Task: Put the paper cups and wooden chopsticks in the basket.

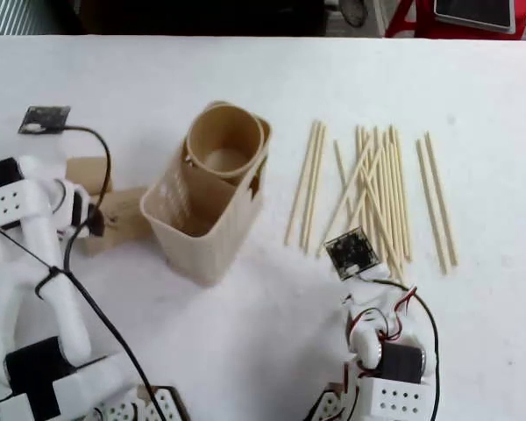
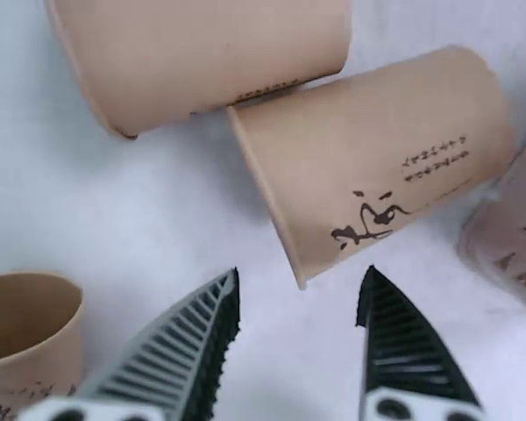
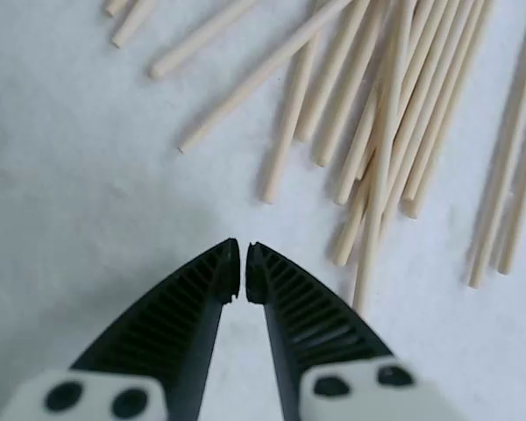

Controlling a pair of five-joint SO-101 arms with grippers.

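White surface (image 1: 272, 79) carries everything. Left arm (image 1: 35, 228) is at 8 o'clock of the high view, right arm (image 1: 381, 368) at 5 o'clock. Beige slotted basket (image 1: 202, 219) sits just off centre toward 9 o'clock, with one paper cup (image 1: 225, 145) upright inside at its 12 o'clock end. At the basket's 9 o'clock two more cups lie on their sides, partly behind the left arm: far cup (image 1: 88, 171), near cup (image 1: 123, 219). Wooden chopsticks (image 1: 373, 189) lie loose at the basket's 3 o'clock, well apart from it, mostly parallel with a few crossing.

Left fingers (image 2: 215, 316) are spread wide, holding nothing and touching nothing. The rim of a lying cup sits just ahead of the tips, and a third cup (image 2: 26, 333) is beside one finger.

Right fingers (image 3: 230, 267) are nearly closed with only a thin slit between them and hold nothing. The tips are over bare surface, just short of the chopstick ends.
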